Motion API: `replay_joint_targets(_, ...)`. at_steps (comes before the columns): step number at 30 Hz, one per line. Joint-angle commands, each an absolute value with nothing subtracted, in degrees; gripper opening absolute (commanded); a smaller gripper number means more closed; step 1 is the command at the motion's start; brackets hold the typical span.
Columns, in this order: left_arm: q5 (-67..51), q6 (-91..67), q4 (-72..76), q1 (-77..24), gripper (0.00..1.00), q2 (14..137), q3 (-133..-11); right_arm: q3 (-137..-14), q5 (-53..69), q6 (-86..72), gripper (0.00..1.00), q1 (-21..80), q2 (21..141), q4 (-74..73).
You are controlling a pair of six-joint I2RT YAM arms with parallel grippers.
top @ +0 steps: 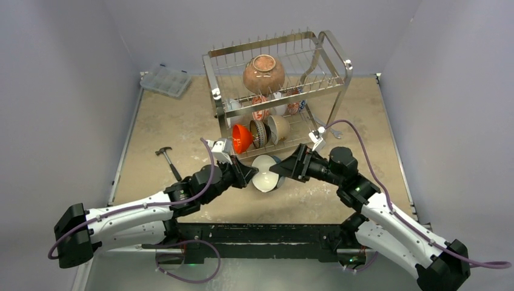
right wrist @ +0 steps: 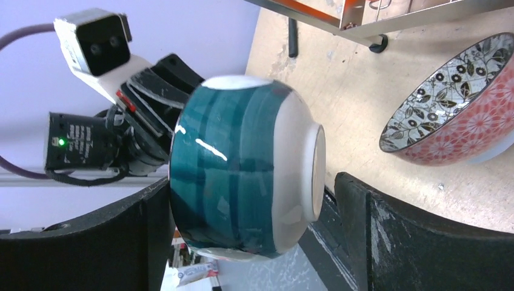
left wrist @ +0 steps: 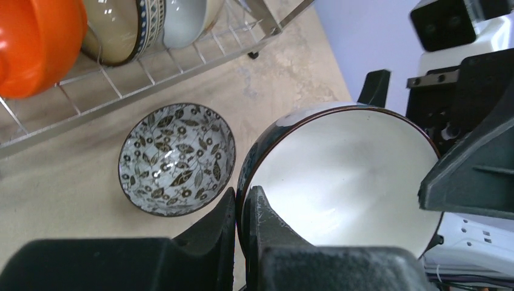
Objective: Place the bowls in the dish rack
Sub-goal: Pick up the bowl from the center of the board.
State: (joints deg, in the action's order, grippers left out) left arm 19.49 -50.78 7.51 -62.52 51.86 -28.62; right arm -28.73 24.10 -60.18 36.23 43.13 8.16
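A bowl (top: pixel 267 173), white inside (left wrist: pixel 342 176) and teal outside (right wrist: pixel 242 170), hangs tilted on its side just in front of the dish rack (top: pixel 276 91). My left gripper (left wrist: pixel 240 203) is shut on its rim, one finger inside and one outside. My right gripper (right wrist: pixel 251 188) is open and straddles the same bowl, with a clear gap between one finger (right wrist: pixel 388 230) and the bowl's foot. A floral bowl (left wrist: pixel 177 159), red outside (right wrist: pixel 467 130), sits on the table below. An orange bowl (top: pixel 241 138) and two others stand in the rack's lower tier, and a brown bowl (top: pixel 264 74) sits on top.
The rack's front leg (right wrist: pixel 379 43) stands close behind the held bowl. A hammer (top: pixel 168 159) lies on the table to the left. A clear plastic compartment box (top: pixel 165 80) sits at the back left corner. Grey walls close in both sides.
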Motion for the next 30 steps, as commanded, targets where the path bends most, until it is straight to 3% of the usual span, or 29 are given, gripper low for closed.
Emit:
replay_joint_targets(1,17.14,-49.19,21.24,-60.58,0.00,50.81,-30.34,-29.22,30.00,-61.37,0.95,35.75,43.25,9.72)
replay_joint_targets(8,15.62,-45.30,20.48,-60.41,0.00,55.03,-34.88,-29.27,33.29,-62.37,0.92,35.51,43.55,12.77)
replay_joint_targets(15,15.92,-43.23,18.09,-60.46,0.00,58.93,-37.64,-30.22,35.17,-62.80,0.75,35.51,44.63,16.28)
replay_joint_targets(20,15.66,-42.04,16.75,-60.03,0.00,60.90,-39.13,-32.91,33.61,-59.31,0.33,35.53,45.07,12.44)
replay_joint_targets(22,15.29,-42.22,16.61,-59.64,0.00,61.28,-39.20,-34.00,32.20,-57.86,0.07,35.52,45.30,10.11)
replay_joint_targets(23,15.07,-42.38,16.56,-59.22,0.02,61.46,-39.20,-34.46,31.45,-57.20,0.00,35.51,45.31,8.98)
replay_joint_targets(26,13.59,-43.20,16.26,-58.19,0.31,61.61,-39.11,-35.33,29.86,-55.82,0.00,35.36,45.71,6.80)
replay_joint_targets(30,9.06,-45.18,15.40,-54.85,0.52,61.65,-38.95,-36.25,28.30,-53.71,0.00,34.62,47.03,4.55)
